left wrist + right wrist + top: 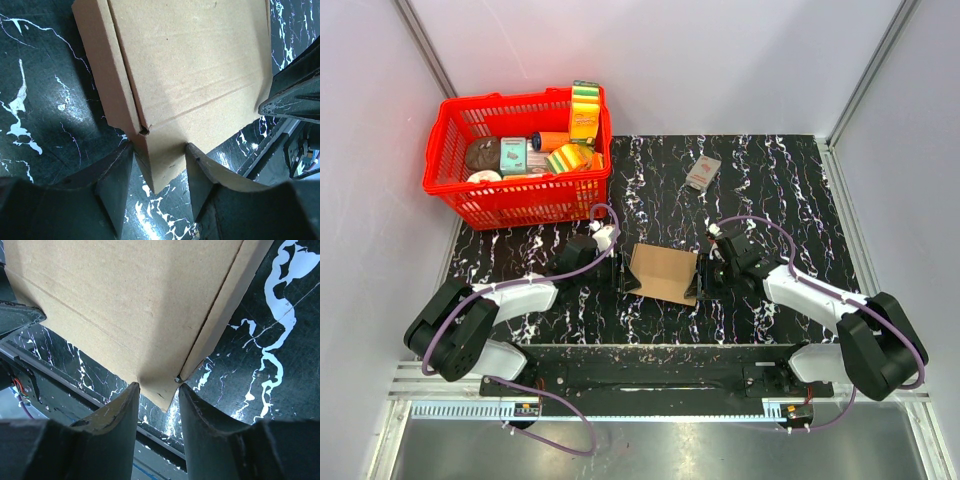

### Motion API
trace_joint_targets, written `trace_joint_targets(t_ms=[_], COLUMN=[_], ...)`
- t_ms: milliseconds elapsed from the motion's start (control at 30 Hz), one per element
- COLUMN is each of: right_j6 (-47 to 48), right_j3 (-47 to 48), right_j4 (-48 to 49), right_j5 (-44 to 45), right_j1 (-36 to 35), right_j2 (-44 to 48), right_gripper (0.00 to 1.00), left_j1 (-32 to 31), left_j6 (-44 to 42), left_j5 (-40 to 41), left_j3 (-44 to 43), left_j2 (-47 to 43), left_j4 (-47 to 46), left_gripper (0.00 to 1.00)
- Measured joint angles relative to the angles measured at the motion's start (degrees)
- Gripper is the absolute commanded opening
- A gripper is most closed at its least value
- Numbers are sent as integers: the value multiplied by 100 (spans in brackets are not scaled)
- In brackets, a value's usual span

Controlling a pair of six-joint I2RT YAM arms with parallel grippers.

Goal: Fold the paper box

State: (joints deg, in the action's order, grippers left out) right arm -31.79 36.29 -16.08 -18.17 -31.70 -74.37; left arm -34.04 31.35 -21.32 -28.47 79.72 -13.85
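Note:
The paper box (665, 272), plain brown cardboard, sits between my two arms near the middle of the black marbled table (790, 190). My left gripper (620, 272) is at its left end. In the left wrist view a corner of the box (190, 60) lies between the fingers, and the left gripper (160, 147) is shut on it, both fingertips touching cardboard. My right gripper (705, 275) is at the right end. In the right wrist view the box (125, 300) fills the top, and the right gripper (158, 386) is shut on its near corner.
A red basket (535, 200) full of packets and sponges stands at the back left. A small grey-and-red packet (702, 172) lies behind the box. White walls close in both sides. A metal rail (650, 375) runs along the near edge.

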Motion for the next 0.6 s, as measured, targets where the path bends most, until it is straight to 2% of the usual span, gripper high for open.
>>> trace_joint_targets(t_ms=[600], right_j6=[2], right_j3=[-57], right_j4=[55], right_j5=[4], right_j1=[11], right_j2=[-17], right_gripper=[43], left_j1=[28], left_j6=[-33], left_j5=[-79], left_j3=[0], left_j2=[50], left_j4=[0], left_gripper=[50])
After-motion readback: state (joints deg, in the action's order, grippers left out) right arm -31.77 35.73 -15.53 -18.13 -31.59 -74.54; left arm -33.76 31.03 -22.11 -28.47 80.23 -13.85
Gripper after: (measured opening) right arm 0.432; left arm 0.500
